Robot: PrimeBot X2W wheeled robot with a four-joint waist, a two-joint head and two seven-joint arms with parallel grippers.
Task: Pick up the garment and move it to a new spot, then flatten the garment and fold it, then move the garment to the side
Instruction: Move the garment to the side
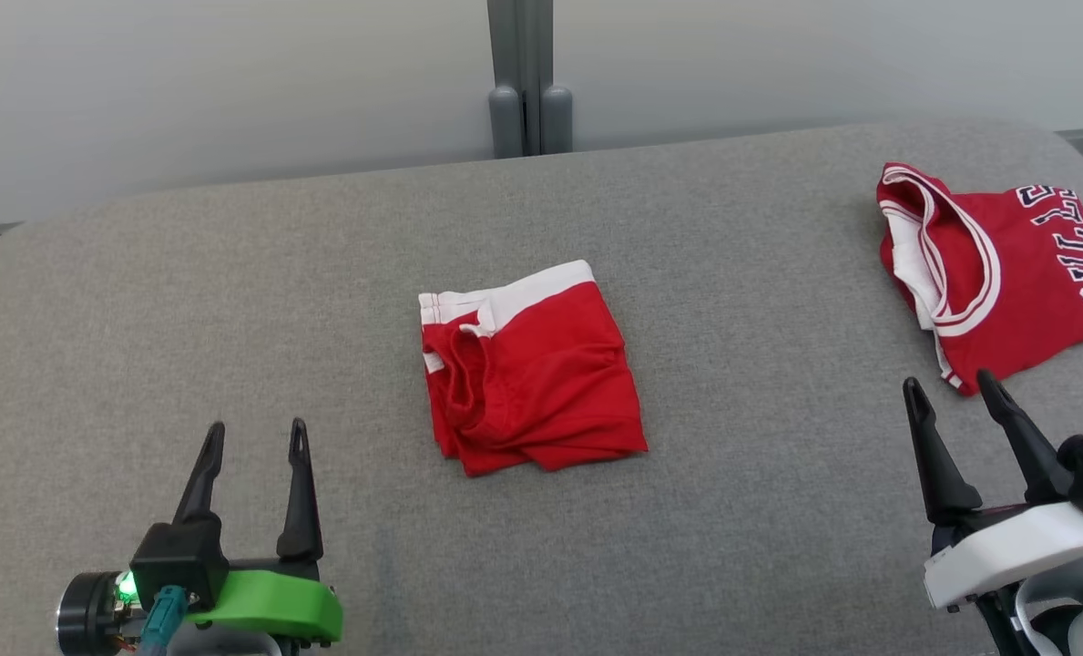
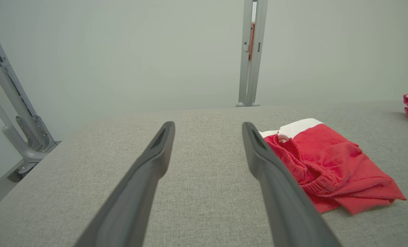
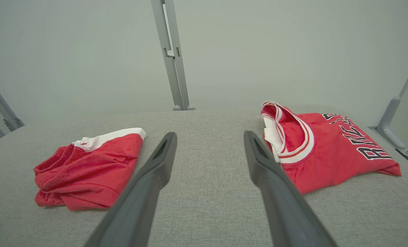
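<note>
Bright, even, diffuse light, no glare. Only a thin soft shadow under the near edge of the red shorts on the grey table. Head view sharp throughout. Wrist views wide-angle: the post behind the shorts leans, lines bend toward corners. Near the lens the left gripper and right gripper go soft; shorts' red looks slightly oversaturated.

Head view high, downward, 2 wrist views low, level — sharing red shorts

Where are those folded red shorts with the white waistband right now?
Head view: the folded red shorts lie midway across the grey padded table, with the red lettered jersey at their right.
</note>
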